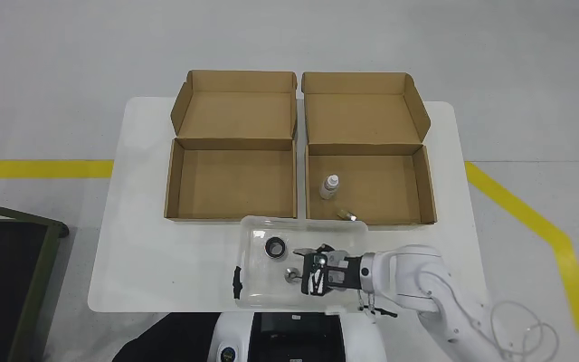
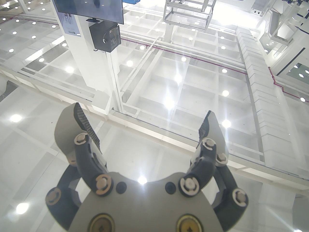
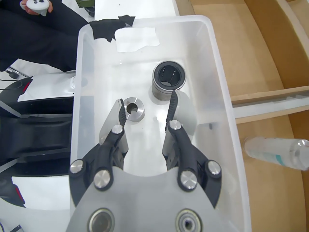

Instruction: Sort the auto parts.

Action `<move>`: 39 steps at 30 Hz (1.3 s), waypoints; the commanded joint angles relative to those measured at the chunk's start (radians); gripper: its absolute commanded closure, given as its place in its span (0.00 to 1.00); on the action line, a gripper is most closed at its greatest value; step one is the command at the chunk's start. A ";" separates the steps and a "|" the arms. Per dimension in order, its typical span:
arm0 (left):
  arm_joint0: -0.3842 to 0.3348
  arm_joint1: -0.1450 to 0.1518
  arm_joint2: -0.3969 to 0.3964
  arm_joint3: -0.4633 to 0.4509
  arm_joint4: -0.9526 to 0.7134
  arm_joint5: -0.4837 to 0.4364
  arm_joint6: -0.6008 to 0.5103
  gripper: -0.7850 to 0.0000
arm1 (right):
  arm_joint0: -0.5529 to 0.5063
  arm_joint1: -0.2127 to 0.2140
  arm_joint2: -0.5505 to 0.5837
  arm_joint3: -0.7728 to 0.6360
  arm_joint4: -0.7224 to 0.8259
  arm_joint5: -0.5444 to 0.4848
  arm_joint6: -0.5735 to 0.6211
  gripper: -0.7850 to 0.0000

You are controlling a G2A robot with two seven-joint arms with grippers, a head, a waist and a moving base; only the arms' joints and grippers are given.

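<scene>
Your bin [image 3: 214, 56] is clear, patched with black tape [image 3: 106, 28]. Your bushing [image 3: 140, 112] is silver-grey, and the bearing [image 3: 159, 90] is silver with a black bore. The cardboard boxes [image 1: 231, 185] are plain brown, the table [image 1: 136, 235] white, the floor stripe [image 1: 54, 168] yellow.

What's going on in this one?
The right gripper, fingers open, is above the clear bin, over a small metal disc and a cylindrical bearing. Nothing is grasped yet. A bottle already lies in one cardboard box. The left gripper is open, pointing at the ceiling.
</scene>
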 commanded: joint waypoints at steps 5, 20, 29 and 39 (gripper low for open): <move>0.000 0.000 0.000 0.000 0.000 0.000 0.000 0.00 | 0.023 -0.005 -0.036 0.037 0.003 0.003 0.006 0.54; 0.000 0.000 0.000 0.000 0.000 0.000 0.000 0.00 | 0.060 -0.016 -0.113 0.111 -0.012 0.015 0.017 0.54; 0.000 0.000 0.000 0.000 0.000 0.000 0.000 0.00 | 0.083 -0.024 -0.154 0.151 -0.014 0.019 0.009 0.53; 0.000 0.000 0.000 0.000 0.000 0.000 0.000 0.00 | 0.109 -0.033 -0.186 0.200 -0.024 0.030 -0.012 0.54</move>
